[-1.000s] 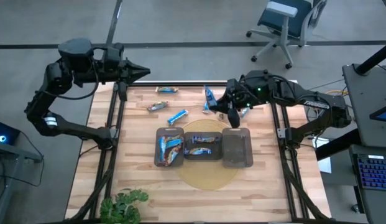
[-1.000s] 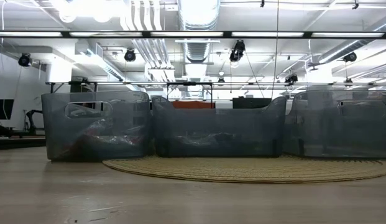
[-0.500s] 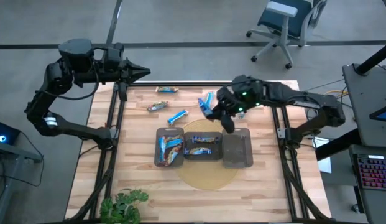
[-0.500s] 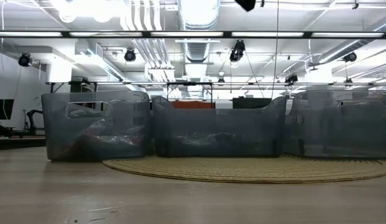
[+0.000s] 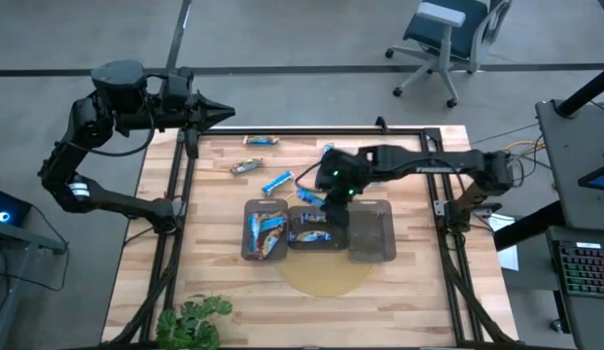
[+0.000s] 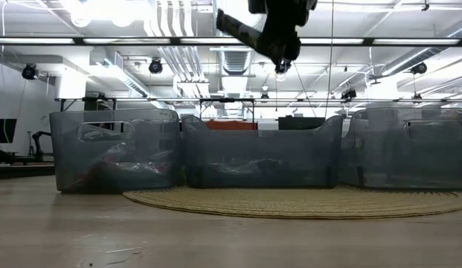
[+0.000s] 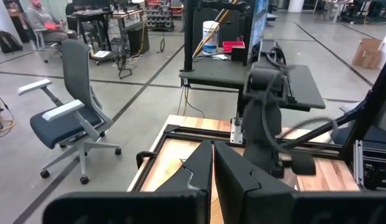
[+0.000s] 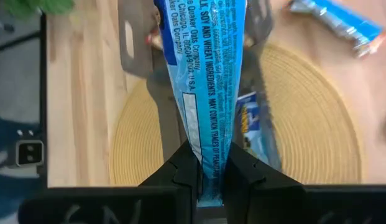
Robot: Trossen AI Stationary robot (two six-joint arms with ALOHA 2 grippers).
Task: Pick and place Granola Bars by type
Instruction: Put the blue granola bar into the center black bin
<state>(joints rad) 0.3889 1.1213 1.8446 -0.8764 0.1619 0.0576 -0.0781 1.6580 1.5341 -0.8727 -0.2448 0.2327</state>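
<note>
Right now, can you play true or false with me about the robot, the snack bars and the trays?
1. The right end effector pinches a blue bar. True.
2. That bar hangs above the middle tray. True.
3. The right-hand tray is full of bars. False: no bars show in it.
4. The left end effector is picking up a bar. False: it is shut on nothing, off the table's far left corner.
5. A loose blue bar lies on the wooden table. True.
6. There are five trays. False: there are three, side by side on a round woven mat.
</note>
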